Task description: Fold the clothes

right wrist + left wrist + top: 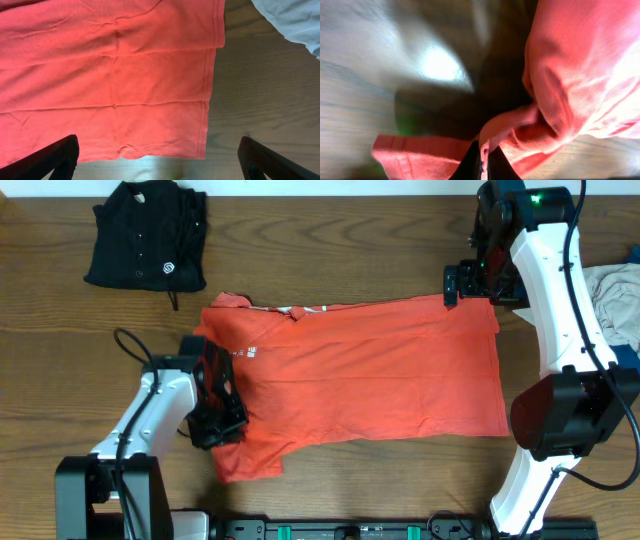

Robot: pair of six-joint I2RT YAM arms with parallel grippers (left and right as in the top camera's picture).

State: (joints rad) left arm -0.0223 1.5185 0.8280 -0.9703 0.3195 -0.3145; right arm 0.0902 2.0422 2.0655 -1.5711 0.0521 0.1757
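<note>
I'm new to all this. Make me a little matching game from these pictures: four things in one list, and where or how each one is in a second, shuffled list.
Things:
1. red-orange T-shirt
2. black buttoned shirt
3. left hand
4. right hand

Places or states:
a. open, above the T-shirt's hem
b. spread out in the middle
c. lying in the overhead view's top-left corner
d. shut, pinching red-orange cloth

Pairs: 1-b, 2-c, 3-d, 4-a

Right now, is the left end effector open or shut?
Shut: the left end effector is closed tight, pinching a bunched ridge of the red T-shirt.
</note>
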